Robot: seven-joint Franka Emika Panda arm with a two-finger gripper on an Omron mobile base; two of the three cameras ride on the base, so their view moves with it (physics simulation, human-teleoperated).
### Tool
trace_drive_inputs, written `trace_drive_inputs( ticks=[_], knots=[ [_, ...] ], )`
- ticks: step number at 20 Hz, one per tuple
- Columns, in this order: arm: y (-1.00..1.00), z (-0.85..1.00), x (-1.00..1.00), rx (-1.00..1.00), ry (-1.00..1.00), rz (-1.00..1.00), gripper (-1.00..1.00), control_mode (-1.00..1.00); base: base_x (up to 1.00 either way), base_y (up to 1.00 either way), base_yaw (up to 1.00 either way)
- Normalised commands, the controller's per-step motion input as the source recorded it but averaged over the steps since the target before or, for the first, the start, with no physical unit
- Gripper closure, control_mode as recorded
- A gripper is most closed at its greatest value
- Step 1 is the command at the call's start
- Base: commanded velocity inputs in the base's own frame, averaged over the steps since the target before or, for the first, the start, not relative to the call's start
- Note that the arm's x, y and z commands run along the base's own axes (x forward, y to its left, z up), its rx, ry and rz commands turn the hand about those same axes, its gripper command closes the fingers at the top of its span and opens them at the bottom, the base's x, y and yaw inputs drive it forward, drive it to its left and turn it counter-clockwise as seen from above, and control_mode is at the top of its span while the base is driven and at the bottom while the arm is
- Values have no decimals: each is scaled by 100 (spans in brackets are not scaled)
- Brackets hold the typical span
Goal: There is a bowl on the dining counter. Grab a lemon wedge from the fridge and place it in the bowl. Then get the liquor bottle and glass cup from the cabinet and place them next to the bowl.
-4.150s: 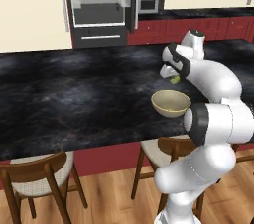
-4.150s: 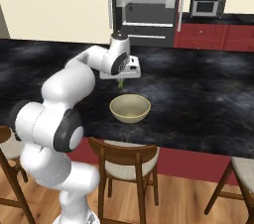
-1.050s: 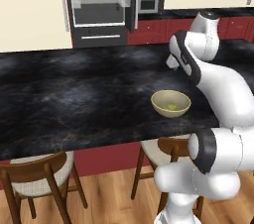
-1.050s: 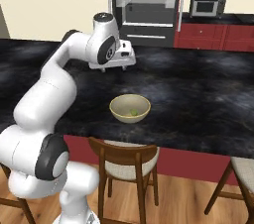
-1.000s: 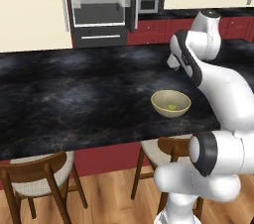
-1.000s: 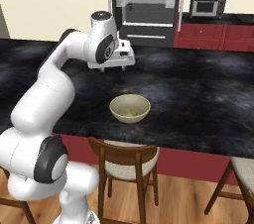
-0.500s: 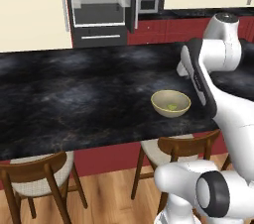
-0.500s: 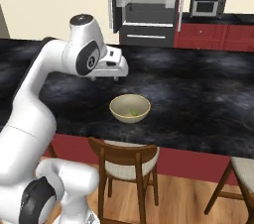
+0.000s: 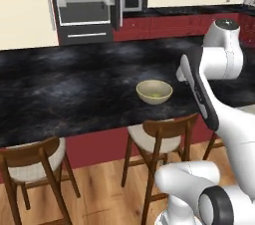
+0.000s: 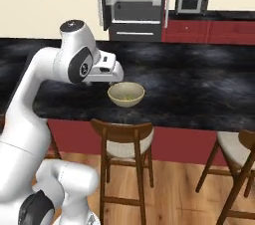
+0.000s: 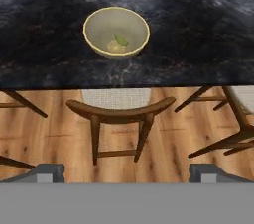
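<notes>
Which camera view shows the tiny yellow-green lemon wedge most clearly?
The hand view shows it best: it looks straight down into the round tan-beige bowl, and the tiny yellow-green lemon wedge lies open on the pale inside. In the left base view and the right base view the wedge is a small greenish spot, partly behind the rim.

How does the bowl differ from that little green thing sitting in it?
The bowl is round, tan and hollow, while the lemon wedge is a yellow-green sliver. The bowl is many times wider than the wedge. The bowl stands directly on the dark marbled dining counter, near its edge above a wooden stool, while the wedge lies inside the bowl on its pale bottom. Both sit still, with nothing touching them.
</notes>
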Motion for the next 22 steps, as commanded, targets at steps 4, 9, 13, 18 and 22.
trace_drive_inputs(
  ticks=[4,9,13,18,22],
  knots=[
    [0,0,0,0,0,0,-100,100,-86,-20,-62],
    [0,0,0,0,0,0,-100,100,-32,-28,-79],
    [0,0,0,0,0,0,-100,100,-3,-19,-81],
    [0,0,0,0,0,0,-100,100,1,-7,-81],
    [0,0,0,0,0,0,-100,100,9,-1,-78]
  ],
)
